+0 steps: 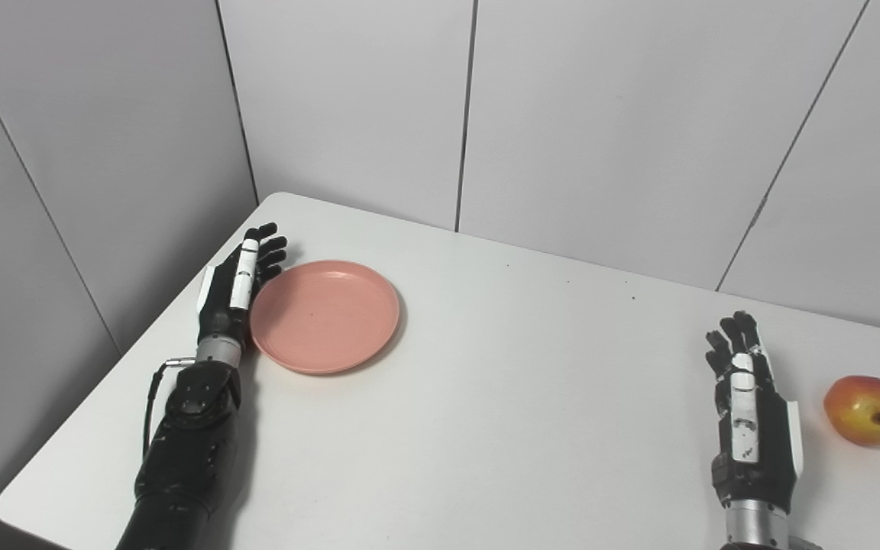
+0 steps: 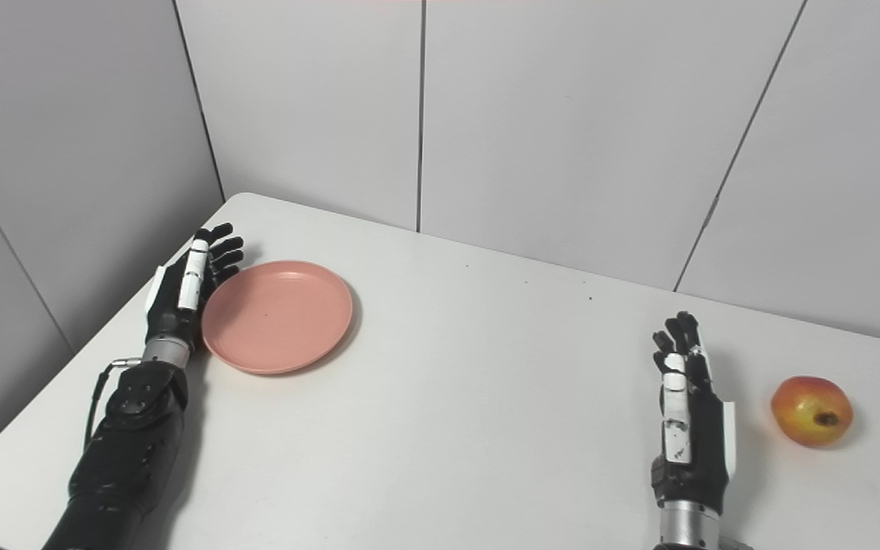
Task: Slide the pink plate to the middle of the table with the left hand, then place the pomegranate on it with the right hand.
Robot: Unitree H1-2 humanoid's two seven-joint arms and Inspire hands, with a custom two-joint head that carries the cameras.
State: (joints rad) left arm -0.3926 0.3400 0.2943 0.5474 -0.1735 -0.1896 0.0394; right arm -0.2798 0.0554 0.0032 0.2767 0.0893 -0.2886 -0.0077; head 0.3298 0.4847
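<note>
Nothing sits between the pink plate (image 1: 325,315) at 10 o'clock on the table (image 1: 501,397) and its middle. Left hand (image 1: 235,289) is flat, fingers spread, empty, against the plate's left rim. Right hand (image 1: 749,412) is open and empty too, pomegranate (image 1: 866,410) near it at 3 o'clock, its dark calyx end facing the camera.

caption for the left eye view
Left hand against the pink plate; open right hand waits beside pomegranate.

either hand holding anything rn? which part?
Nothing held. Left hand is open against the pink plate's left rim; right hand is open, apart from the pomegranate.
</note>
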